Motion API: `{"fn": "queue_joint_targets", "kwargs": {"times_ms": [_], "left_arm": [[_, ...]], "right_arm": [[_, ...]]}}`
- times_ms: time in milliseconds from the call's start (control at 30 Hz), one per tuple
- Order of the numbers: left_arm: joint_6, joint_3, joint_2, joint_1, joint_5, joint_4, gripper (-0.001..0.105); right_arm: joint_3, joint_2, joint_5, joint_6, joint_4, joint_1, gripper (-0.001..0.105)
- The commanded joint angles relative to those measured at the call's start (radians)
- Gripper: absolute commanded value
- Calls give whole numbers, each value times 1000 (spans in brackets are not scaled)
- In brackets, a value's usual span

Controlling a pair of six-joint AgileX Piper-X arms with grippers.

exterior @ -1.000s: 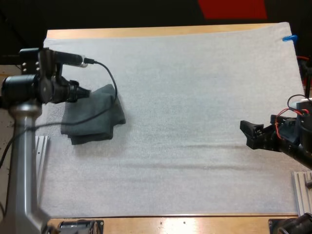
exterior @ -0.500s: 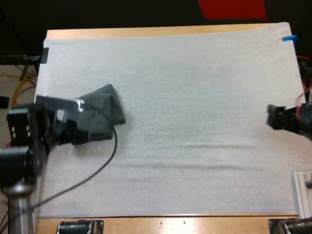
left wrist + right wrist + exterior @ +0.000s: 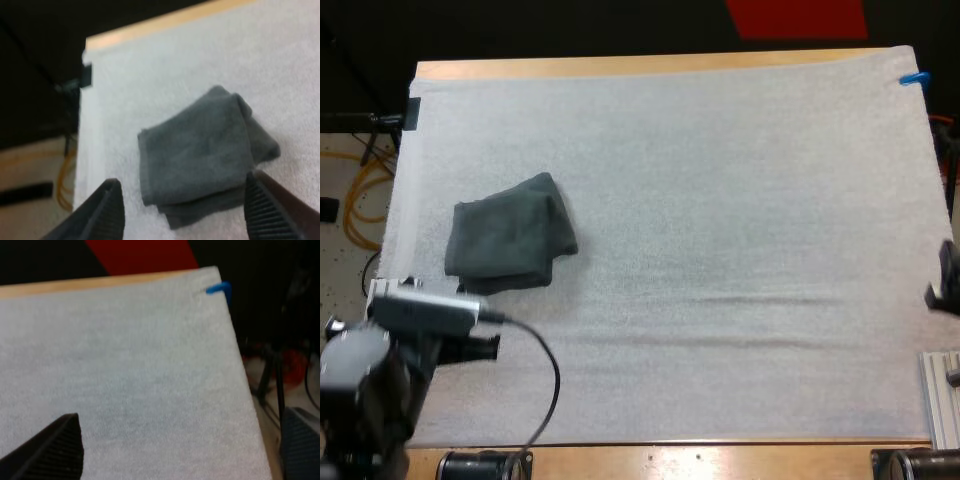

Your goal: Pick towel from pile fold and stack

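One dark grey-green towel (image 3: 510, 240), seemingly folded, left claw (image 3: 182, 180) and right claw (image 3: 180, 415) spread

One towel (image 3: 510, 245) lies on the mat (image 3: 720, 180), over toward its left side, close to the left edge and well short of the far one. It is dark grey-green and thick, folded into a rough square of several layers. The layered edges show along its near side, slightly uneven, and its far right corner bulges in a rounded hump.
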Motion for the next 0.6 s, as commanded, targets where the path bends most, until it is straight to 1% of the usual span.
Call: {"fn": "queue_joint_targets", "kwargs": {"times_ms": [0,167,233,267,433,467,500,567], "left_arm": [[11,4,-56,-4,-30,-7,51],[12,4,-216,-4,-28,21,51],[12,4,-304,-4,-28,65,51],[12,4,-329,-4,-28,76,51],[12,2,-524,-4,-29,215,51],[12,2,-541,-4,-31,236,51],[12,2,-582,-4,-31,279,51],[11,-8,-605,-4,-31,362,51]], "right_arm": [[25,-85,2,-13,0,-5,77],[86,-310,2,-8,7,-5,77],[93,-402,2,13,35,-5,77],[93,-421,2,15,45,-5,77],[92,-604,2,17,132,-6,77],[81,-601,4,17,153,-6,77],[56,-589,20,17,212,-5,77],[49,-585,24,14,240,-4,77]]}}
